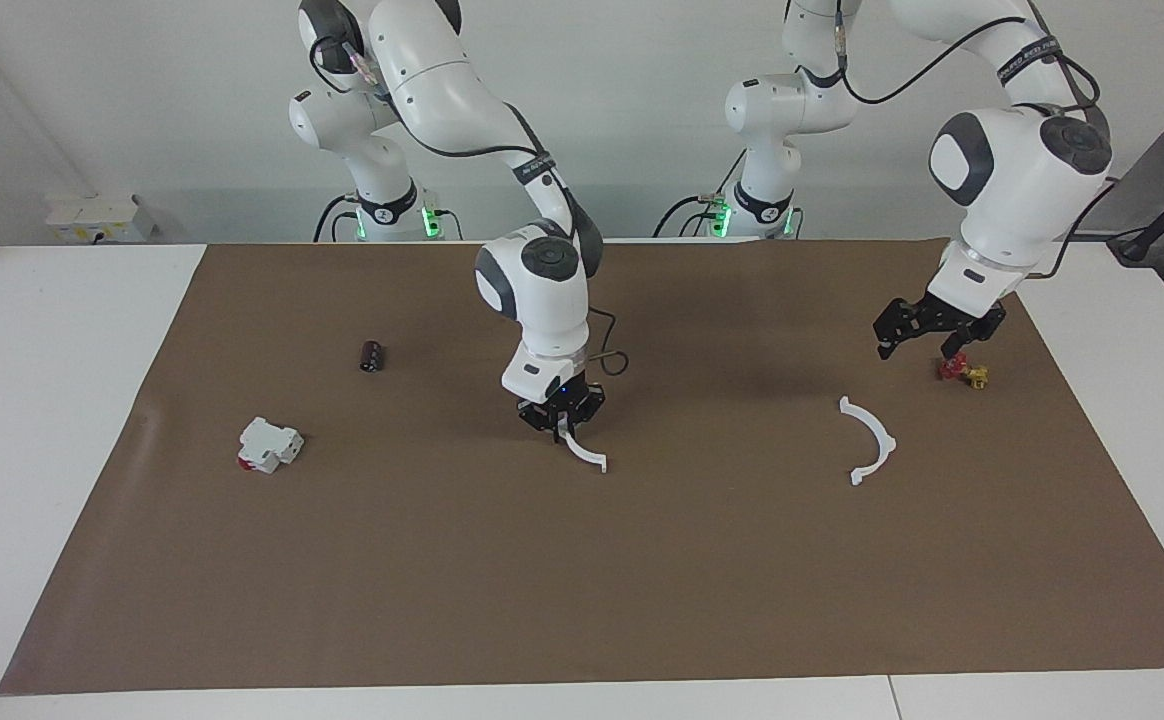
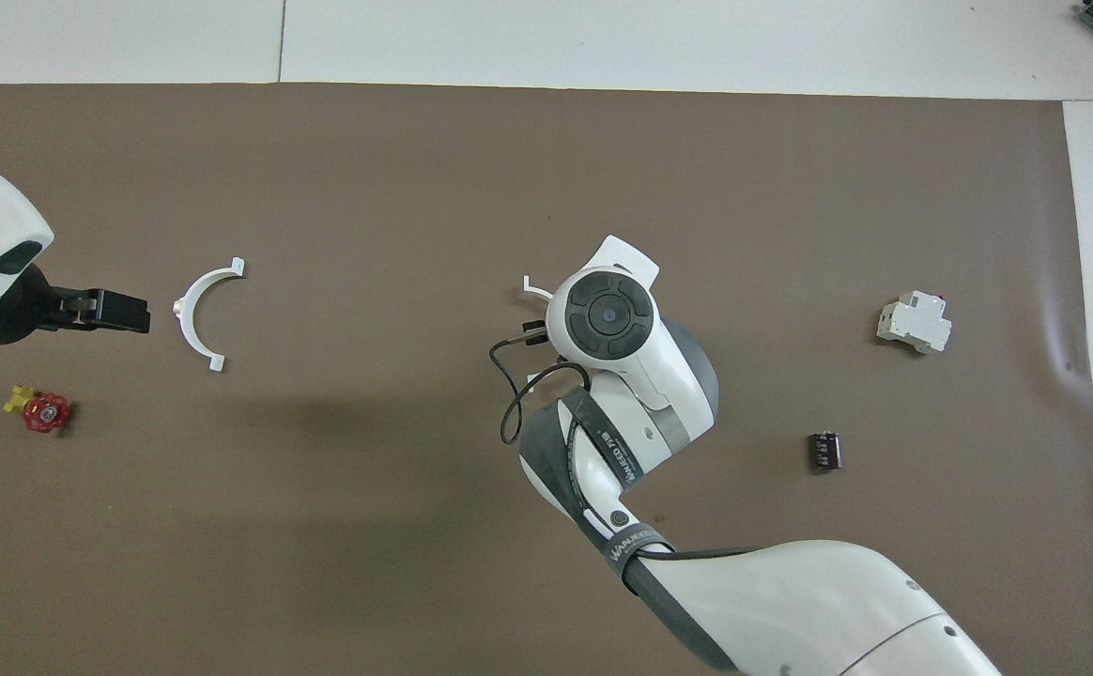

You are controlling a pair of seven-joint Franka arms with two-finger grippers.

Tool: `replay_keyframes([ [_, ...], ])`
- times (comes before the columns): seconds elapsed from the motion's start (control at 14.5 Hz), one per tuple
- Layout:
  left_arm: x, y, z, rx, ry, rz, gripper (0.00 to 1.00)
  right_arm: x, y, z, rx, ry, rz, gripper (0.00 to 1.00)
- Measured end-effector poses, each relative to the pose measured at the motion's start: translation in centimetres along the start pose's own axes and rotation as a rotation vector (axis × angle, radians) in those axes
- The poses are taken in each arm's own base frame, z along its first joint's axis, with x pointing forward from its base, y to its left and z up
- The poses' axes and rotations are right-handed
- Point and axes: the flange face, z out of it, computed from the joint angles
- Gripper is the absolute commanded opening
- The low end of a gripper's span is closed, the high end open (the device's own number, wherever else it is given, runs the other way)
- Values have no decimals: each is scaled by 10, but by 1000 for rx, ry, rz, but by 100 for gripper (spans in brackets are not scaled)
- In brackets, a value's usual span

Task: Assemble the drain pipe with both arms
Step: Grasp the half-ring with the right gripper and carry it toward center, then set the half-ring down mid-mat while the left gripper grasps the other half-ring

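One white half-ring of the drain pipe lies flat on the brown mat toward the left arm's end; it also shows in the overhead view. My right gripper is low over the middle of the mat, shut on the middle of the other half-ring, which is held about level. I cannot tell if this half-ring touches the mat. In the overhead view the right wrist hides the gripper, and only the half-ring's tips show. My left gripper is open and empty, up in the air to the side of the valve, beside the lying half-ring.
A small red-and-yellow valve sits on the mat off to the side of the left gripper. A white boxy block with a red end and a small dark cylinder lie toward the right arm's end. The brown mat covers the white table.
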Motion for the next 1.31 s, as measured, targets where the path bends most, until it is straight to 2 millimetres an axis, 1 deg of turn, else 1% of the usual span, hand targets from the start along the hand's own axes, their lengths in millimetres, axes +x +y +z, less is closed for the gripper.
replay_keyframes([
  [0.21, 4, -4, 34, 3, 22, -7, 100, -3, -4, 1, 0, -4, -8, 0],
  [0.28, 5, -6, 43, 3, 21, -9, 100, -5, -6, 2, 0, -5, -11, 0],
  [0.48, 9, -9, 60, 5, 32, -13, 100, -9, -11, 4, 0, -9, -20, 0],
  [0.69, 18, -12, 89, 8, 54, -15, 100, -9, -11, 4, 0, -9, -21, 0],
  [0.76, 21, -13, 99, 9, 61, -11, 100, -9, -11, 4, 0, -9, -21, 17],
  [0.83, 23, -14, 107, 10, 67, -5, 100, -9, -11, 4, 0, -9, -21, 44],
  [0.9, 25, -14, 115, 11, 70, 0, 99, -9, -11, 4, 0, -9, -20, 69],
  [1.03, 28, -15, 131, 12, 72, 5, 99, -10, -10, 5, -1, -11, -19, 100],
  [1.17, 29, -14, 142, 11, 70, 7, 99, -10, -10, 5, -2, -11, -19, 100],
  [1.31, 30, -15, 147, 12, 72, 8, 99, -9, -10, 4, -1, -9, -19, 100],
])
